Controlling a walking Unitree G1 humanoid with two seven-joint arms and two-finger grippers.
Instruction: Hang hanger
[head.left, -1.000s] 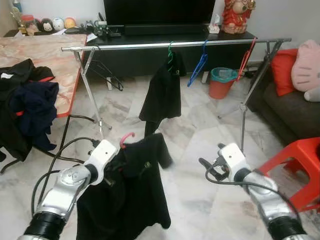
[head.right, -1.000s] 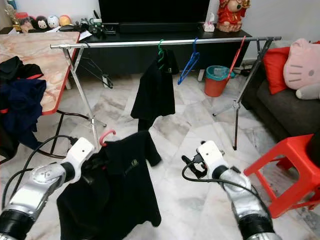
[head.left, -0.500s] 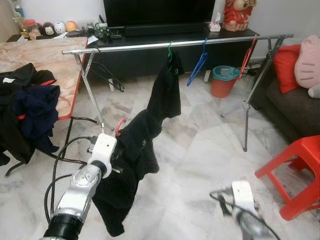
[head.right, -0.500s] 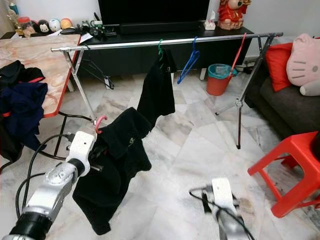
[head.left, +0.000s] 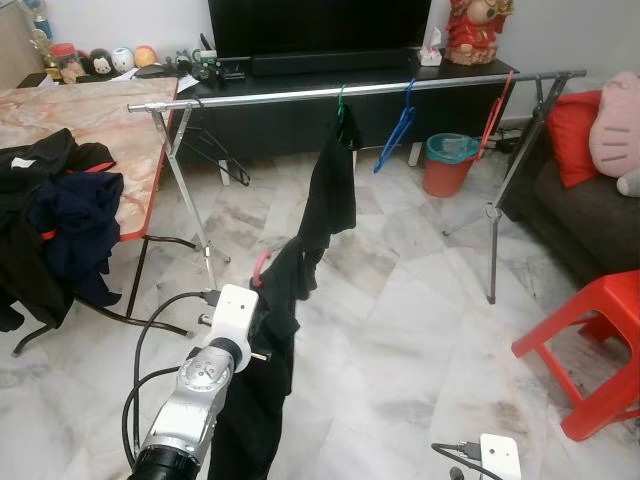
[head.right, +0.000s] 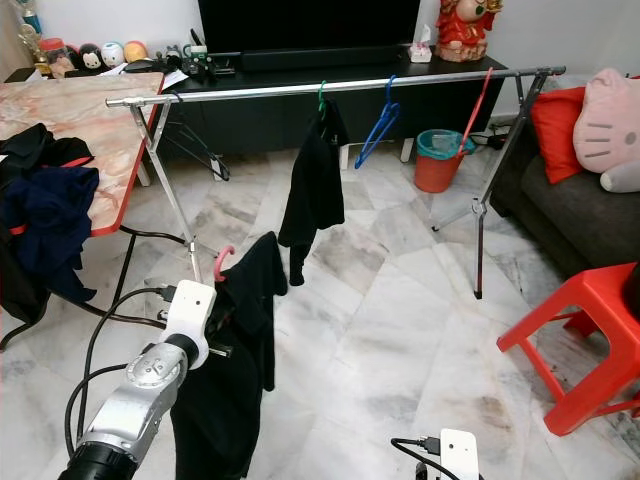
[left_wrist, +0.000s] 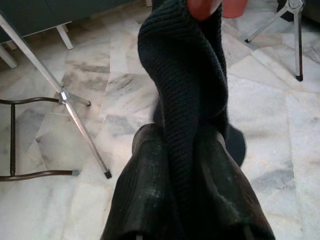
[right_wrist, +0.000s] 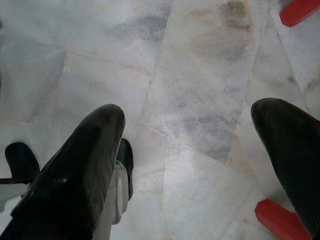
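Left gripper (left_wrist: 192, 220) of mine is clamped on a black knitted garment (head.left: 262, 390), its two fingers (left_wrist: 145, 200) pressed in from either side of the cloth in the wrist view. That garment sits on a pink hanger (head.left: 259, 267), whose hook pokes up just above the cloth beside my wrist, and the rest of the fabric hangs straight down toward the marble floor (head.left: 400, 330). I hold it low and in front of the silver clothes rail (head.left: 300, 91), well below the bar and apart from it (the hanger is not yet on the rail).

On the rail itself another black garment (head.left: 333, 190) hangs from a green hanger (head.left: 340, 100) near the middle. To its right hang a bare blue hanger (head.left: 397, 130) and, close to the rail's right leg, a red hanger (head.left: 497, 110). Behind the rail stand a dark TV unit (head.left: 300, 70) and a red bin (head.left: 445, 165).

My right gripper (right_wrist: 195, 165) hangs low by my side with its fingers spread wide apart and nothing between them, over bare floor tiles.

At my left a table (head.left: 90, 110) with a marbled top carries a heap of dark clothes (head.left: 50, 220). At my right stand a red plastic stool (head.left: 590, 340) and a sofa (head.left: 590, 215) with a red cushion (head.left: 570, 140).
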